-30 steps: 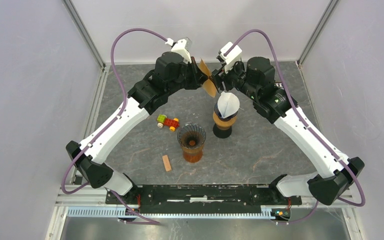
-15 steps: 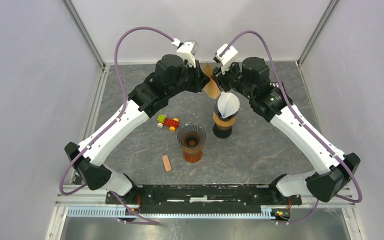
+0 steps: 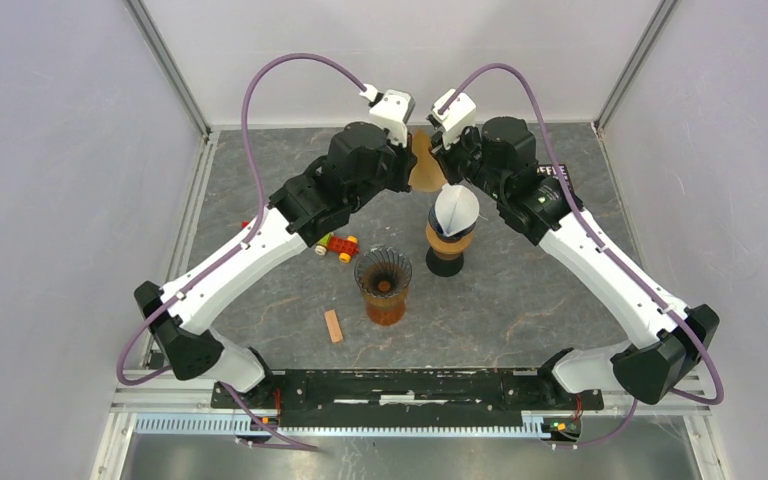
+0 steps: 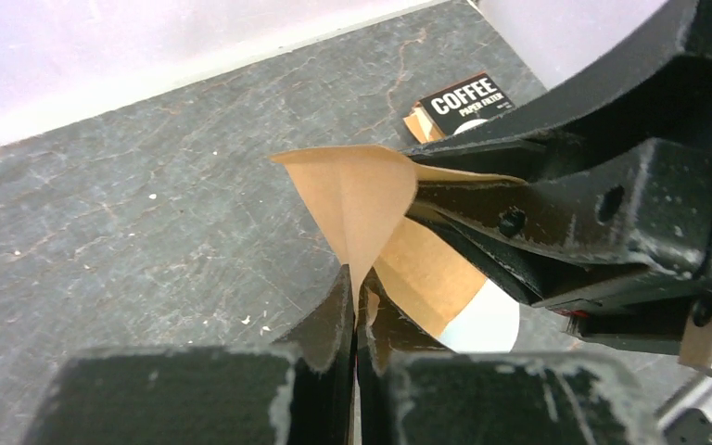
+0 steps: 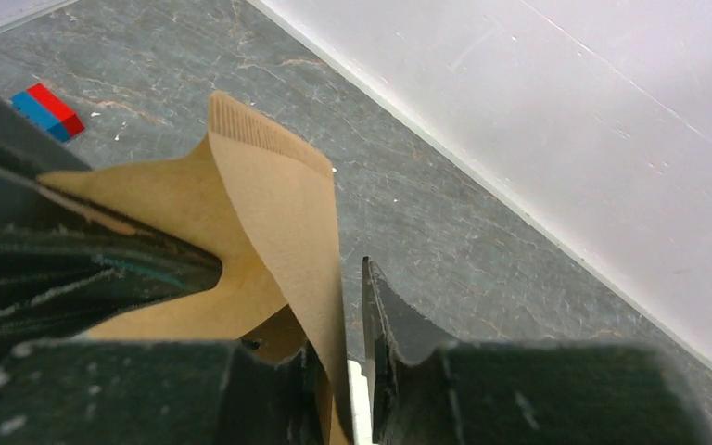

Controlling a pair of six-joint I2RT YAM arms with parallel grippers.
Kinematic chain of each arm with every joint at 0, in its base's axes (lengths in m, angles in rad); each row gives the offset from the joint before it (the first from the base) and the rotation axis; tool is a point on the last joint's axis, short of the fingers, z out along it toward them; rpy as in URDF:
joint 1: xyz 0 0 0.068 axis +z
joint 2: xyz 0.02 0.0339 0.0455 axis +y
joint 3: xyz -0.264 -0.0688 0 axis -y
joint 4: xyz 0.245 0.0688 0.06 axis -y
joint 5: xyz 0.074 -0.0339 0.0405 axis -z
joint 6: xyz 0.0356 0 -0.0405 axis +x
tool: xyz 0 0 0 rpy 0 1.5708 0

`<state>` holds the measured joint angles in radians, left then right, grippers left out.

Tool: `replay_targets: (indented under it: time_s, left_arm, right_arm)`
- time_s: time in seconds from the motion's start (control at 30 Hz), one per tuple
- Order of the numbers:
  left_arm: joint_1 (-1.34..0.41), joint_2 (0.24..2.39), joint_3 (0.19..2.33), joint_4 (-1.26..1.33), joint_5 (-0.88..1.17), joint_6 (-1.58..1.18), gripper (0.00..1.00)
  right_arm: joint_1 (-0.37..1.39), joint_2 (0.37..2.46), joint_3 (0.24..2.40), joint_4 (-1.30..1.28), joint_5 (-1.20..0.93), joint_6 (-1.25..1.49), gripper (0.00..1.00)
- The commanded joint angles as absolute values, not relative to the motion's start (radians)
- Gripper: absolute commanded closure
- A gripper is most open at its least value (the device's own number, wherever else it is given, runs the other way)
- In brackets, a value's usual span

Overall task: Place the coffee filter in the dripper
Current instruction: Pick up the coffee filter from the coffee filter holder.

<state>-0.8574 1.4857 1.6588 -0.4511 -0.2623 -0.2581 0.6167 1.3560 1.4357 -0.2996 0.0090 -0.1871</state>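
The left claw (image 4: 352, 301) pinched the brown filter (image 4: 357, 190) tight, up at the table's twelve o'clock. The right claw (image 5: 350, 311) was narrow around its other wall, but a firm pinch could not be told. Next, they probably had to pull it open, then carry it toward six o'clock to the dripper (image 3: 382, 272).

Brown paper filter (image 3: 423, 170), folded cone, partly spread, raised above far table, ribbed dripper (image 3: 383, 270), upright, mid-table

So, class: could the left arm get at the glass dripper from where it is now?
Probably yes. The dripper stands open-topped with nothing over it. But the left pincer is shut on the brown filter, with the right pincer around it too.
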Motion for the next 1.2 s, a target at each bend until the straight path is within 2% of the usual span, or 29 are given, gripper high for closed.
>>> replay_targets:
  time_s: [0.0, 0.37, 0.97, 1.07, 1.17]
  left_arm:
    - [-0.905, 1.508, 1.687, -0.405, -0.432, -0.124, 0.98]
    - [-0.922, 1.508, 1.656, -0.341, -0.577, -0.065, 0.97]
    - [-0.922, 1.561, 1.686, -0.362, -0.49, -0.158, 0.76]
    - [-0.922, 1.571, 1.695, -0.36, -0.505, -0.141, 0.76]
    - [-0.922, 1.563, 1.689, -0.355, -0.512, -0.124, 0.81]
  right_arm:
    - [0.615, 1.333, 1.427, -0.262, 0.063, -0.176, 0.8]
    - [0.615, 1.303, 1.396, -0.244, 0.051, -0.141, 0.86]
    - [0.615, 1.303, 1.399, -0.241, 0.003, -0.09, 0.9]
    - [0.615, 1.3, 1.398, -0.24, 0.009, -0.093, 0.92]
    - [0.615, 1.291, 1.395, -0.241, 0.023, -0.104, 0.93]
